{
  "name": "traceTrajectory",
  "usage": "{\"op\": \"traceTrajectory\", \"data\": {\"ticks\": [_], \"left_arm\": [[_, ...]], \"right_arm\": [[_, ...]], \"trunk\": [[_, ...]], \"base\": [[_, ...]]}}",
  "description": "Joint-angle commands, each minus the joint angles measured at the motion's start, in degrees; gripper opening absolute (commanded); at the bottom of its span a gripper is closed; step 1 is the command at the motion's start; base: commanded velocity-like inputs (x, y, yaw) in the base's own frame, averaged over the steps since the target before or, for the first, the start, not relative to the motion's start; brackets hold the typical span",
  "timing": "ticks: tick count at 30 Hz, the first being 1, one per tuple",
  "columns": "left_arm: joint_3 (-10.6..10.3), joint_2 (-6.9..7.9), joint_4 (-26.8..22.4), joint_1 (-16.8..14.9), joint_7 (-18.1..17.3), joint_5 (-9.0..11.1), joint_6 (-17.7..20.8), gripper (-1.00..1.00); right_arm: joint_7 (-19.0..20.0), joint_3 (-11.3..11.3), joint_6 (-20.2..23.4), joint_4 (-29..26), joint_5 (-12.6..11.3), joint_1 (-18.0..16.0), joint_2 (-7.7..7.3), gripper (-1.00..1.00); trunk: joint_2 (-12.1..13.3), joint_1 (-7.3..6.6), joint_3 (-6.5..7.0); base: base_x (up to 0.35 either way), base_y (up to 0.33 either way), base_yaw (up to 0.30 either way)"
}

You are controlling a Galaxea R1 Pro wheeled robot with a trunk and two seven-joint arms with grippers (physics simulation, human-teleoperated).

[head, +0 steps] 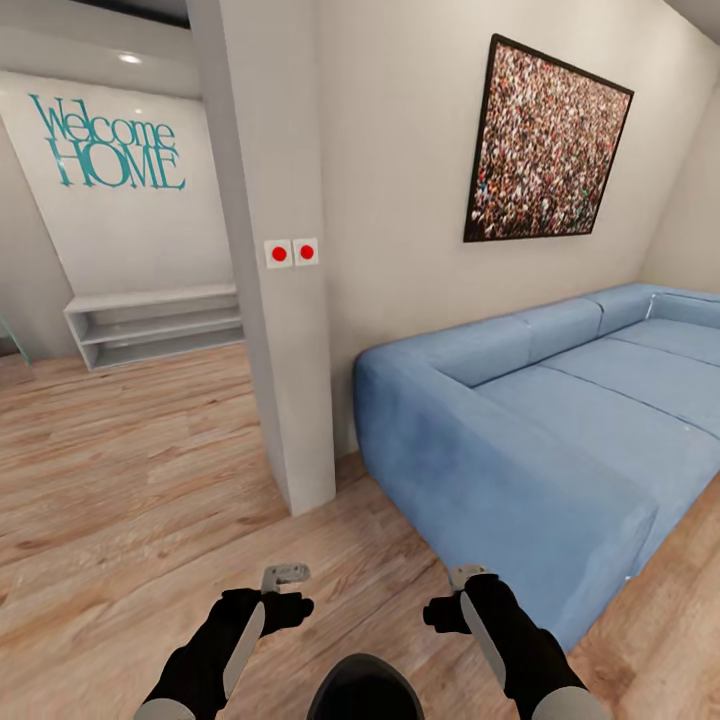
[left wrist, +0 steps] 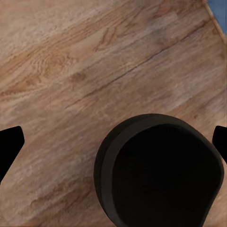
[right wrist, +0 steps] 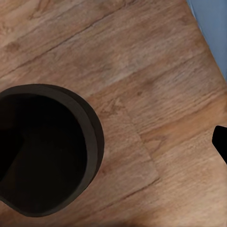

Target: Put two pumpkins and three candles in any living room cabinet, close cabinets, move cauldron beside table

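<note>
Head view: both arms hang low over the wooden floor (head: pixel 120 470), the left gripper (head: pixel 285 574) at about 7 o'clock of the frame and the right gripper (head: pixel 466 575) at about 5 o'clock, both pointing ahead and apart from each other. From up here I cannot tell how the jaws of either one stand.

Between the 2 forearms, right at 6 o'clock, a dark rounded shape pokes into the frame: my own base. It is near the front corner of the blue sofa (head: pixel 560 430), which fills the side from 2 to 4 o'clock.

Left wrist view: my own base shows as a black rounded shape, and the left jaws stand wide, their black tips at the 2 opposite edges of the picture with nothing between them but floor and base. Right wrist view: my own base again, and one black tip at the frame's edge; the other is not seen, so I cannot tell that spread.

At 12 o'clock a white pillar (head: pixel 275 250) carries 2 red-dot switches (head: pixel 291 252). A framed crowd picture (head: pixel 545 140) hangs at 1 o'clock, teal "Welcome HOME" lettering (head: pixel 108 143) and a low white shelf (head: pixel 155 325) at 10 o'clock.
</note>
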Motion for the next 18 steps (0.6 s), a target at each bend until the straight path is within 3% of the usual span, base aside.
{"op": "traceTrajectory", "data": {"ticks": [1,18], "left_arm": [[-0.1,0.01,-0.9,0.0,0.1,0.6,0.4,1.00],[-0.1,-0.04,-4.0,0.0,-0.1,1.2,1.1,1.00]], "right_arm": [[-0.4,0.1,0.2,0.0,-0.5,0.0,-0.02,1.00],[-0.4,0.1,0.1,0.1,-0.5,0.0,0.11,1.00]], "trunk": [[-0.4,0.22,-0.24],[-7.3,3.95,-3.29]], "base": [[0.000,0.000,0.000],[0.000,0.000,0.000]]}}
